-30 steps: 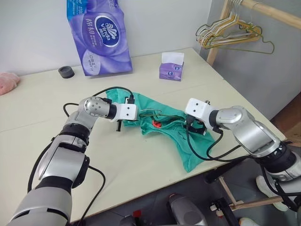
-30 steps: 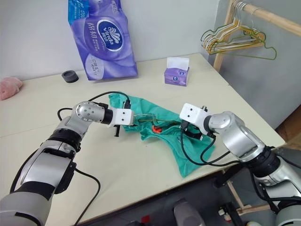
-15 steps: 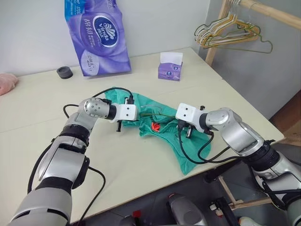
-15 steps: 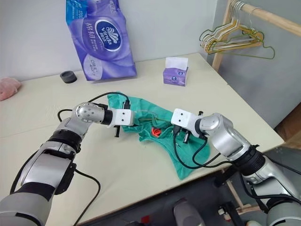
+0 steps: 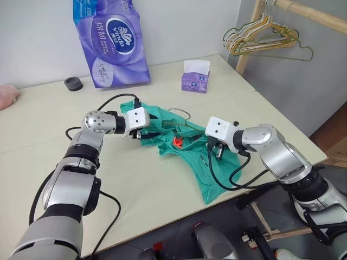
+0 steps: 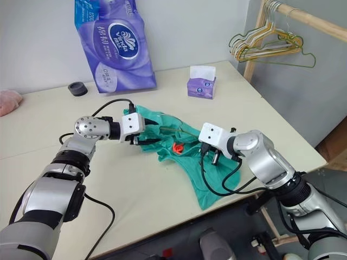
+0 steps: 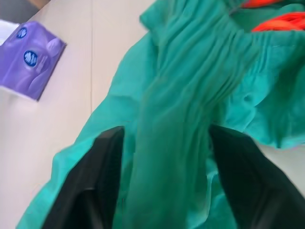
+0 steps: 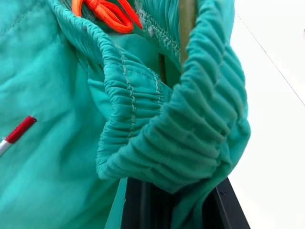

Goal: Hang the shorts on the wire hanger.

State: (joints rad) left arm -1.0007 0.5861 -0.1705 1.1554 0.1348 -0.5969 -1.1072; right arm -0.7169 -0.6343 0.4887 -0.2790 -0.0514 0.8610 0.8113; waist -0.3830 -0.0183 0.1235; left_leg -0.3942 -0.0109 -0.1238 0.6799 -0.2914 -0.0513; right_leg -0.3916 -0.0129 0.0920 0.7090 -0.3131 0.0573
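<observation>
A cream table (image 5: pixel 162 195) stands against a pale wall (image 5: pixel 43 38), wooden rail (image 5: pixel 314 15) beside it

Cream surface (image 5: pixel 162 189) carries the shorts (image 5: pixel 209 176); behind them tissue box (image 5: pixel 195 82), toilet-roll pack (image 5: pixel 113 46), black cap (image 5: pixel 73 83)

One shorts (image 5: pixel 203 162); one wire hanger (image 5: pixel 181 122); one toilet-paper pack (image 5: pixel 111 43); one tissue box (image 5: pixel 195 77); one black ring (image 5: pixel 73 83); one pink cloth (image 5: pixel 6 94); one bunch of hangers (image 5: pixel 260 38) on one wooden rail (image 5: pixel 312 15).
</observation>
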